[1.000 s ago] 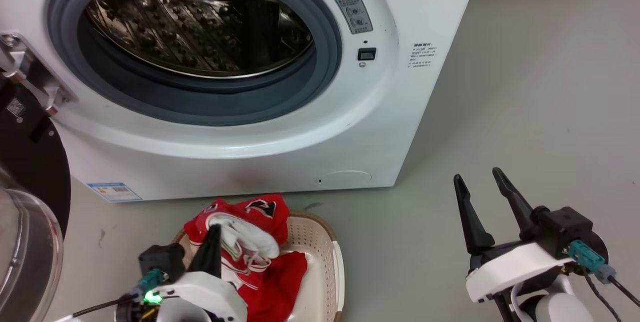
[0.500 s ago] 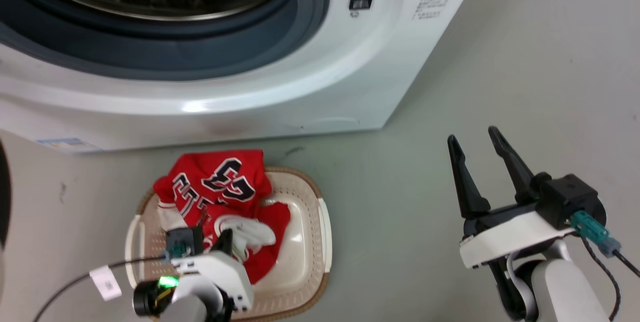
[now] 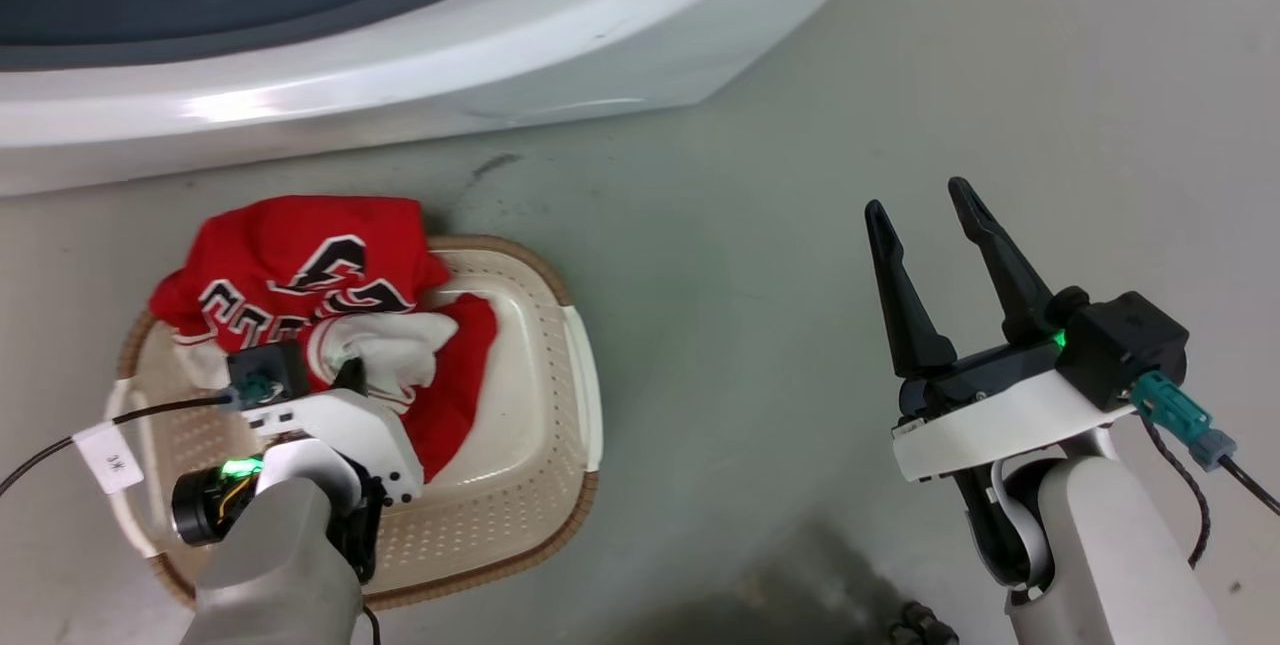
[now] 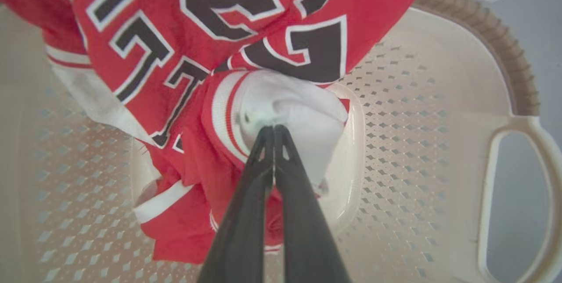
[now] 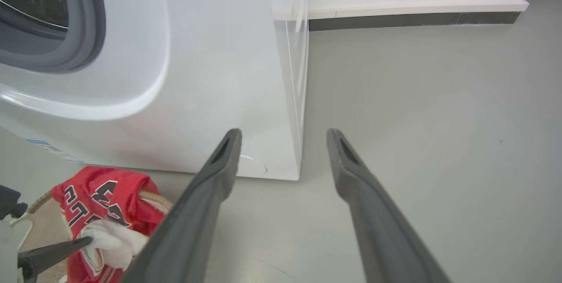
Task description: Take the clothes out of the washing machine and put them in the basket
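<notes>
as left hand pinches clothes, one basket

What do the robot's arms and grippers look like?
Both the left gripper and right gripper have two long black tapering fingers on a white housing, a black box with teal plug and black cable, and a green light. The left cable carries a white tag.

**Red clothes bunched in basket below washing machine**

We see the clothes, bright red with white trim, bunched in one half of the basket. The jersey's black, white-outlined lettering faces up. One red edge drapes over the rim nearest the washing machine. A white fold is pinched in the left gripper. We note the basket is cream, perforated and brown-rimmed, near the machine's white front. The machine's grey seal is visible.
</notes>
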Tool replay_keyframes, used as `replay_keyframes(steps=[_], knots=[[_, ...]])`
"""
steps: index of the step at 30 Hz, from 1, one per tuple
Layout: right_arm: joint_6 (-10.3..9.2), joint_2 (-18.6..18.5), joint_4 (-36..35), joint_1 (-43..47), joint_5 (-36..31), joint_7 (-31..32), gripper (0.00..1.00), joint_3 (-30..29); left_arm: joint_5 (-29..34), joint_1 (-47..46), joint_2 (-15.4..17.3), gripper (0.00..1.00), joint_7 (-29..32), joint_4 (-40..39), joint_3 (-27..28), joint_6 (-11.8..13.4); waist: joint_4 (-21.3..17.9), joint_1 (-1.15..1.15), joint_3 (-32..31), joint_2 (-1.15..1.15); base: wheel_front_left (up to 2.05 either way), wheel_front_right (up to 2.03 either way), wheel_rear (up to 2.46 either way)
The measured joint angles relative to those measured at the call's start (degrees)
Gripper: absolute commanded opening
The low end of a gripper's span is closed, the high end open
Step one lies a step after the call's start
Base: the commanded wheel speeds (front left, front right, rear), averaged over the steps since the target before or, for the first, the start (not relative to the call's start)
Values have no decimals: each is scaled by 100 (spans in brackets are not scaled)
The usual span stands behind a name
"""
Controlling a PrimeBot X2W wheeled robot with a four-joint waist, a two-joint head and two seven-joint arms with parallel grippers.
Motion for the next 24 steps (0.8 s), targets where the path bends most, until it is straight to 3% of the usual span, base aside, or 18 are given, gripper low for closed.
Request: replay_keyframes(steps=[4,5,7,8,14,24], knots=[[0,-1,159,-60,57,-102,100,30,-205,-106,30,0,-45,316,177,15,-211,0,177,0,0,0,0],[0,0,205,-82,76,-120,100,36,-240,-107,34,13,-54,359,204,27,-250,0,198,0,0,0,0],[0,0,298,-137,87,-158,100,23,-240,-107,34,49,-70,423,209,30,-289,0,182,0,0,0,0],[0,0,442,-144,42,-199,100,-46,-241,-93,-11,100,-112,477,191,56,-273,0,47,0,0,0,0],[0,4,689,-79,-218,-230,100,-244,-191,276,-136,100,-124,381,155,23,-117,-1,-531,0,0,0,0],[0,5,668,521,-493,8,100,-630,160,1187,-327,100,-140,-834,236,76,272,-1,-1826,0,0,0,0]])
